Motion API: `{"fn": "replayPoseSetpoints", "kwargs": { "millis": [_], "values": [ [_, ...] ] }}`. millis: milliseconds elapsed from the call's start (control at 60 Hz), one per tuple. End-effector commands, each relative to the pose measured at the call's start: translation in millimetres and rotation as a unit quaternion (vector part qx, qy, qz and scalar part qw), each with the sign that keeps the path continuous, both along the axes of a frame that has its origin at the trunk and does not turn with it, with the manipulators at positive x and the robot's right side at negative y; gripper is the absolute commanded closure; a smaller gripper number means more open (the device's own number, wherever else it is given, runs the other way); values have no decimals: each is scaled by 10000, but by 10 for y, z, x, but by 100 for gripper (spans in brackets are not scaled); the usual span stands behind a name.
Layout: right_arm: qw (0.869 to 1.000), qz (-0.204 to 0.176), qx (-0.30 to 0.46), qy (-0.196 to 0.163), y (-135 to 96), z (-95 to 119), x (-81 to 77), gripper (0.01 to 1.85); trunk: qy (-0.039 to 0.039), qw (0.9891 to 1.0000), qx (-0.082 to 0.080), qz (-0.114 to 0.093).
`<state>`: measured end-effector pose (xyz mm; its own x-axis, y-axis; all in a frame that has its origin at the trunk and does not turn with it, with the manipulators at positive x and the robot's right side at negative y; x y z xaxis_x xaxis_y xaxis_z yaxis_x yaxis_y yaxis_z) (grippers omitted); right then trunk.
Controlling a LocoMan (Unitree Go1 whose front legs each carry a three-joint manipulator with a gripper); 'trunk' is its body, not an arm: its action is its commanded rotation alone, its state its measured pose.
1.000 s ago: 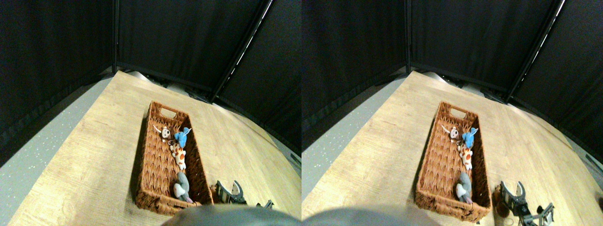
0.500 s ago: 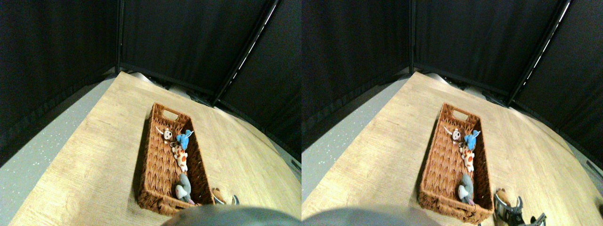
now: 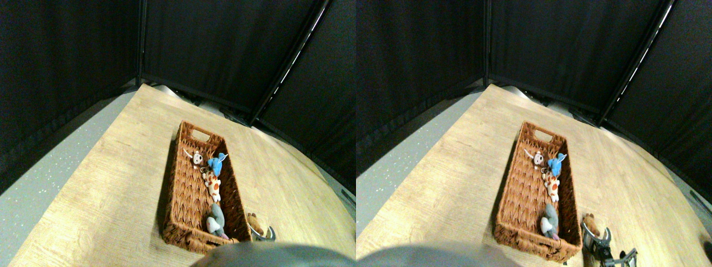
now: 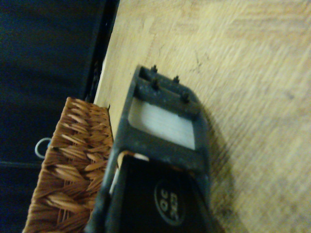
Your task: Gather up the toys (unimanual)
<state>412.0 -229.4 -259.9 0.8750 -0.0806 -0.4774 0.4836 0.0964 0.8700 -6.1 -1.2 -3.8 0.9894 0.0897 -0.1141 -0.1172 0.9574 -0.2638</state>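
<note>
Brown toy (image 3: pixel 255 223) lies on the counter (image 3: pixel 111 183) outside the basket (image 3: pixel 189 194), right at your pincer (image 3: pixel 263 236), between it and the basket's near right wall. Pincer is mostly cut off by the frame bottom in the stereo view; only curved jaw tips show around the toy's near end, so they look apart, but whether they grip it you can't tell. Wrist view shows just one jaw frame over bare wood, basket corner beside it, toy hidden. Beyond the pincer, inside the basket: grey toy (image 3: pixel 214 221) nearest, then white-and-orange toy (image 3: pixel 212 185), blue toy (image 3: pixel 216 163), and a small pale toy (image 3: pixel 196 158), hard to make out.
</note>
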Motion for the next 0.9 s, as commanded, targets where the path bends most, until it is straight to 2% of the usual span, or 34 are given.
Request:
{"fn": "replayPoseSetpoints", "kwargs": {
  "millis": [17, 33, 83, 167, 217, 367, 417, 483, 500, 583, 633, 667, 700, 767, 833, 900],
  "values": [
    [9990, -316, -301, -88, -36, -49, 10, 168, 173, 9998, -17, 25],
    [9986, -392, -331, -82, -31, -33, 18, 180, 181, 9998, -14, 14],
    [9972, -565, -453, -169, -23, 26, 42, 180, 181, 9998, -14, 14],
    [9954, -631, -673, -244, -33, 70, 74, 180, 177, 9998, -3, 0],
    [9936, -550, -899, -399, -59, 121, 117, 180, 158, 9999, 3, -6],
    [9915, -581, -926, -712, -95, 272, 215, 180, 140, 9999, 15, -24],
    [9924, -550, -735, -814, -107, 341, 257, 180, 110, 9999, 31, -28],
    [9906, -523, -858, -926, -120, 403, 294, 180, 110, 9999, 31, -28],
    [9899, -508, -906, -966, -124, 425, 308, 180, 88, 9999, 36, -41],
    [9852, -341, -1274, -1091, -125, 552, 379, 180, 72, 9999, 48, -54],
    [9821, -168, -1449, -1190, -107, 687, 443, 180, 34, 10000, 52, -72],
    [9821, -137, -1420, -1228, -97, 737, 466, 180, 13, 10000, 49, -77],
    [9804, 148, -1357, -1418, -70, 861, 556, 180, 3, 10000, 43, -75],
    [9786, 317, -1358, -1515, -57, 941, 614, 180, -19, 10000, 31, -62],
    [9737, 671, -1369, -1694, -4, 1110, 716, 180, -46, 10000, 15, -38],
    [9706, 726, -1365, -1847, 81, 1224, 764, 180, -69, 10000, -7, -10]
  ]
}}
